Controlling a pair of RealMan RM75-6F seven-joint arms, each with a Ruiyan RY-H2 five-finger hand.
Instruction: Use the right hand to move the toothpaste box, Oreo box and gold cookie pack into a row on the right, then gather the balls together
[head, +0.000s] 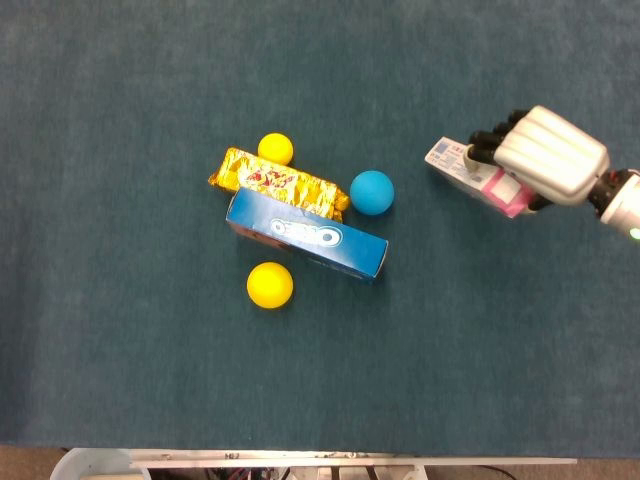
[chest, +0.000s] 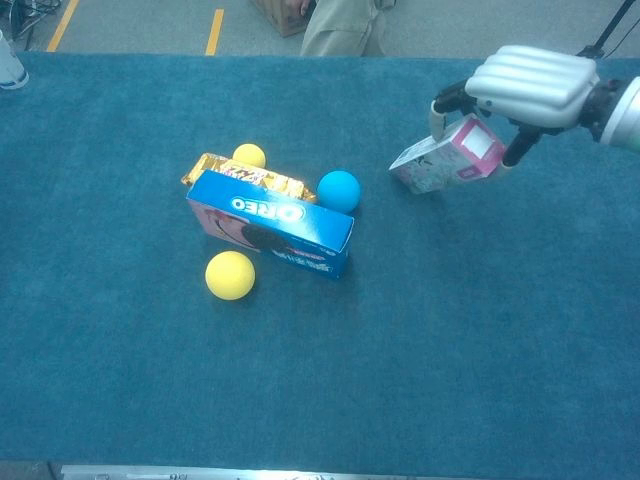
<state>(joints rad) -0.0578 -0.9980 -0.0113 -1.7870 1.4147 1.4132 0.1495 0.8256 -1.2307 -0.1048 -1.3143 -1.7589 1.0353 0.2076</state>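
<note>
The right hand (head: 548, 155) is clamped on the toothpaste box (chest: 445, 163) at the right of the blue surface (head: 120, 360). Only the chest view shows the box tilted, its low end near the surface. "OREO" reads on the Oreo box (head: 306, 234), which touches the gold cookie pack (head: 278, 182). Beside them lie a blue ball (head: 371, 192) and two yellow balls (head: 270, 285). The left hand shows in neither view

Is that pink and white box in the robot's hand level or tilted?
Tilted. In the chest view the pink and white toothpaste box slopes down to the left in the right hand.
</note>
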